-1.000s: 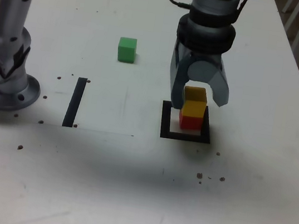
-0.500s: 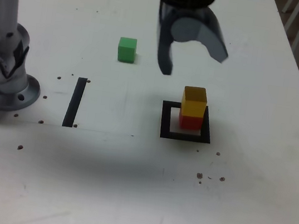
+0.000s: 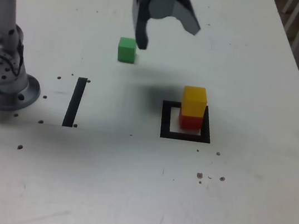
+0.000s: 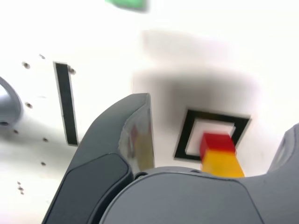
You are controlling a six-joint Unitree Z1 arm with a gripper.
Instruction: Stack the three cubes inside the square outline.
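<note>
We saw pincer (image 3: 164,32) wide open, empty, above table between green cube (image 3: 127,49) and stack; yellow cube (image 3: 194,101) sat atop red cube (image 3: 189,121) inside outline (image 3: 165,120).

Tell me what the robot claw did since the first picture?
The open gripper, which had its fingers around the small yellow cube, lifted away and moved toward the exterior view's upper left, near the small green cube. The yellow cube stayed on the small red cube inside the black square outline. The green cube did not move.
</note>
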